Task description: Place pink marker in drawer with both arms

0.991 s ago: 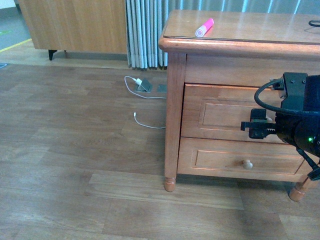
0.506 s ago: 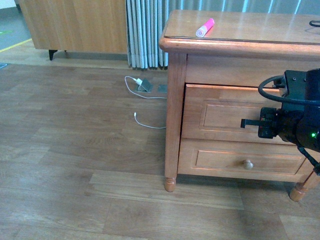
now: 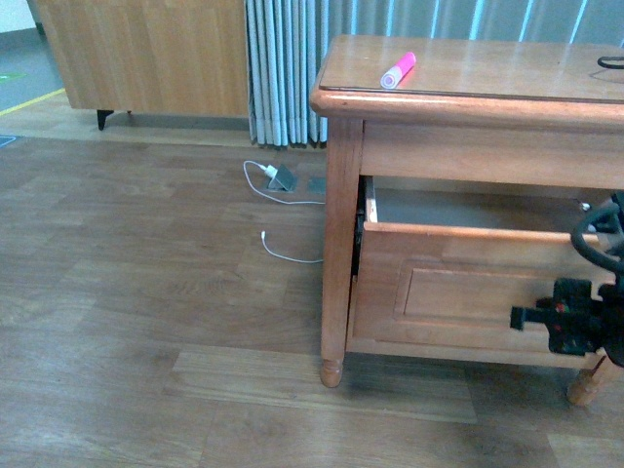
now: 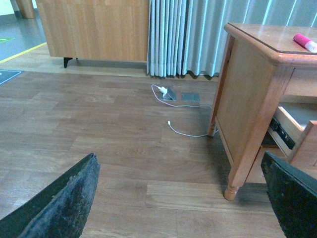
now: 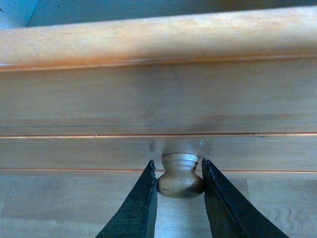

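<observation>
The pink marker point(image 3: 398, 69) lies on the cabinet top near its front left corner, also seen in the left wrist view point(image 4: 305, 42). The upper drawer point(image 3: 468, 283) stands pulled out, its grey inside showing behind the front panel. My right gripper point(image 3: 519, 316) is at the drawer front, low right. In the right wrist view it point(image 5: 180, 186) is shut on the pale round drawer knob point(image 5: 181, 177), one finger on each side. My left gripper point(image 4: 181, 208) hangs open above the floor, left of the cabinet, holding nothing. The open drawer's side point(image 4: 292, 130) shows there.
The cabinet's left front leg point(image 3: 332, 369) stands on the wooden floor. A white cable and floor socket point(image 3: 282, 177) lie left of the cabinet, before grey curtains point(image 3: 288, 68). A wooden sideboard point(image 3: 146, 54) is at the back left. A black cable point(image 3: 612, 61) lies on the cabinet top.
The drawer was shut before and has slid out toward me, covering the lower drawer. My right gripper moved back toward me with the knob.
</observation>
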Tool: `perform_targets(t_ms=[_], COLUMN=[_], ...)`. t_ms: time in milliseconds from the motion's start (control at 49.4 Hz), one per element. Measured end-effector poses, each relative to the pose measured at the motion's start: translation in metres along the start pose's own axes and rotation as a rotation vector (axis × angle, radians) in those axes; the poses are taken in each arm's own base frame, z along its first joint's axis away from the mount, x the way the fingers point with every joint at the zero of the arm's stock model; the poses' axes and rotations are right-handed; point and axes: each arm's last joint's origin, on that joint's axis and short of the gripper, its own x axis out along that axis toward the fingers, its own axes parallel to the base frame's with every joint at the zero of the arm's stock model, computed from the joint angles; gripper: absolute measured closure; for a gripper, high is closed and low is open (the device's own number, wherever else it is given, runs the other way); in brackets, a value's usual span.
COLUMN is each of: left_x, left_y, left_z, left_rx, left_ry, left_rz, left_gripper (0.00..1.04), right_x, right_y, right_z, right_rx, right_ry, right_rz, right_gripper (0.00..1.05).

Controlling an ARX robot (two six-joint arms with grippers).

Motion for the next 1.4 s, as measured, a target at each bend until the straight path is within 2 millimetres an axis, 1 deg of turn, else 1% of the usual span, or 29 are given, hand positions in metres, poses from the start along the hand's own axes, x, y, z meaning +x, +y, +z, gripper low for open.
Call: perform_targets(t_ms=[182, 304, 344, 405, 425, 465, 486, 506, 526, 627, 668, 769, 830, 870, 991, 1052, 1093, 1113, 1174, 1376, 1396], left_x=[0.000, 0.000, 0.000, 0.000, 0.000, 0.000, 0.000, 0.000, 0.000, 0.000, 0.000, 0.000, 0.000, 0.000, 0.000, 0.000, 0.000, 0.000, 0.000, 0.000, 0.000], left_y=[0.000, 0.000, 0.000, 0.000, 0.000, 0.000, 0.000, 0.000, 0.000, 0.000, 0.000, 0.000, 0.000, 0.000, 0.000, 0.000, 0.000, 0.000, 0.000, 0.000, 0.000], left_z=[0.000, 0.000, 0.000, 0.000, 0.000, 0.000, 0.000, 0.000, 0.000, 0.000, 0.000, 0.000, 0.000, 0.000, 0.000, 0.000, 0.000, 0.000, 0.000, 0.000, 0.000], left_rx=[0.000, 0.000, 0.000, 0.000, 0.000, 0.000, 0.000, 0.000, 0.000, 0.000, 0.000, 0.000, 0.000, 0.000, 0.000, 0.000, 0.000, 0.000, 0.000, 0.000, 0.000], left_ry=[0.000, 0.000, 0.000, 0.000, 0.000, 0.000, 0.000, 0.000, 0.000, 0.000, 0.000, 0.000, 0.000, 0.000, 0.000, 0.000, 0.000, 0.000, 0.000, 0.000, 0.000], left_rz=[0.000, 0.000, 0.000, 0.000, 0.000, 0.000, 0.000, 0.000, 0.000, 0.000, 0.000, 0.000, 0.000, 0.000, 0.000, 0.000, 0.000, 0.000, 0.000, 0.000, 0.000], left_gripper=[0.06, 0.06, 0.06, 0.06, 0.06, 0.06, 0.06, 0.06, 0.06, 0.06, 0.06, 0.06, 0.06, 0.06, 0.06, 0.06, 0.06, 0.06, 0.06, 0.06, 0.06], right_x=[-0.035, -0.054, -0.065, -0.076, -0.079, -0.089, -0.091, -0.099, -0.102, -0.135, -0.146, -0.182, -0.197, -0.213, -0.235, -0.243, -0.248, -0.249, -0.250, -0.252, -0.252], right_y=[-0.002, -0.003, -0.004, -0.005, -0.005, -0.007, -0.007, -0.008, -0.009, -0.011, -0.012, -0.014, -0.017, -0.019, -0.024, -0.027, -0.030, -0.032, -0.035, -0.035, -0.035], right_z=[-0.021, -0.027, -0.025, -0.019, -0.018, -0.013, -0.012, -0.008, -0.006, 0.013, 0.018, 0.027, 0.029, 0.028, 0.024, 0.018, 0.011, 0.006, 0.000, -0.002, -0.002], right_rx=[-0.004, -0.004, 0.004, 0.011, 0.013, 0.023, 0.025, 0.028, 0.028, 0.037, 0.038, 0.032, 0.036, 0.038, 0.039, 0.047, 0.060, 0.069, 0.082, 0.084, 0.073], right_ry=[0.031, 0.039, 0.026, 0.009, 0.005, -0.008, -0.012, -0.026, -0.031, -0.097, -0.121, -0.189, -0.215, -0.244, -0.294, -0.308, -0.316, -0.320, -0.329, -0.342, -0.361], right_rz=[0.033, 0.062, 0.060, 0.063, 0.062, 0.066, 0.065, 0.059, 0.059, 0.063, 0.065, 0.068, 0.065, 0.056, 0.051, 0.053, 0.046, 0.036, 0.014, 0.009, 0.005], right_gripper=[0.83, 0.66, 0.56, 0.46, 0.45, 0.37, 0.36, 0.30, 0.29, 0.11, 0.07, 0.09, 0.08, 0.08, 0.08, 0.08, 0.08, 0.08, 0.08, 0.08, 0.10])
